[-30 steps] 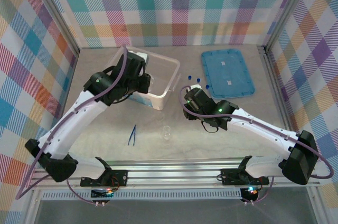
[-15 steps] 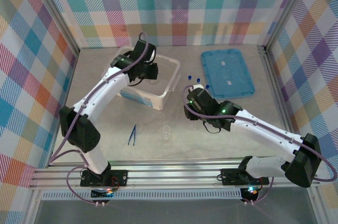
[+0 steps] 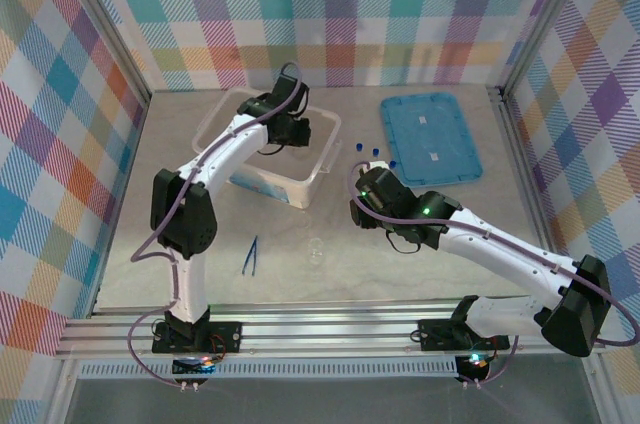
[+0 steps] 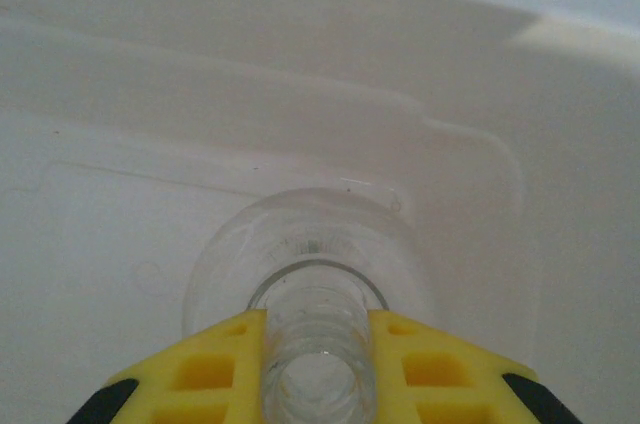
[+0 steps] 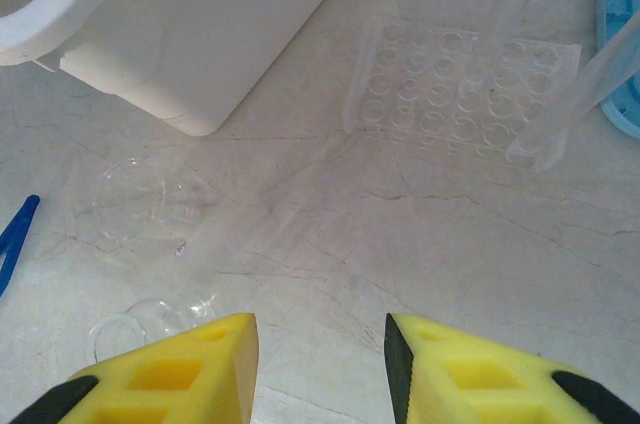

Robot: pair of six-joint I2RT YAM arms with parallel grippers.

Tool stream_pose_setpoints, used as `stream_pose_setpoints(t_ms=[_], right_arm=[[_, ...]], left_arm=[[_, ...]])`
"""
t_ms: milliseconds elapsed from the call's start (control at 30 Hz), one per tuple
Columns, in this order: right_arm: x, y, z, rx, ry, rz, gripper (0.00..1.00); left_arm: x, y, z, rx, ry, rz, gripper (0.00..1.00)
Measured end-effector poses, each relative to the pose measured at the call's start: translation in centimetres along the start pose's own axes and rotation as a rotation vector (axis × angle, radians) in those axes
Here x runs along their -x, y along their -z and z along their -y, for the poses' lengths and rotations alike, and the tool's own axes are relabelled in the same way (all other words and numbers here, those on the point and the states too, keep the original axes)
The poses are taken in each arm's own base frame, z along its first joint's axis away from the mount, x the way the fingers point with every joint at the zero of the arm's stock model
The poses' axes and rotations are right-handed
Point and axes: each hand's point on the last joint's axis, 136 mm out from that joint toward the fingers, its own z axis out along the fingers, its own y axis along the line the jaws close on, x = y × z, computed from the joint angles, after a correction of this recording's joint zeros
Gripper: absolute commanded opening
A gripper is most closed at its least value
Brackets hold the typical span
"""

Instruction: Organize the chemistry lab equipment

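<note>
A robot test booth: plaid fabric walls (image 3: 350, 4), aluminium frame (image 3: 330, 329).

Count taken against the plastic box (image 3: 300, 187): one glass flask (image 4: 305, 254) inside it; one blue lid (image 3: 430, 139) well to its right; three blue caps (image 3: 375, 150) just right of it; one clear well rack (image 5: 460, 89) near it; one pair of tweezers (image 3: 250, 255) and two clear glass pieces on its near side; clear tubes (image 5: 575, 94), number not determinable

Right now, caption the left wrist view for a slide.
Left gripper holds glass flask by the neck inside plastic box.
</note>
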Motion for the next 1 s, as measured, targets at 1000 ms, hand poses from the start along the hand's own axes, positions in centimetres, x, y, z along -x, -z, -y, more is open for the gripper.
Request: stream_pose_setpoints(t_ms=[1000], right_arm=[[-1.0, -0.2, 0.3, -0.008, -0.035, -0.034, 0.39]], left_arm=[[-4.7, -5.3, 0.2, -0.037, -0.015, -0.1, 0.02]])
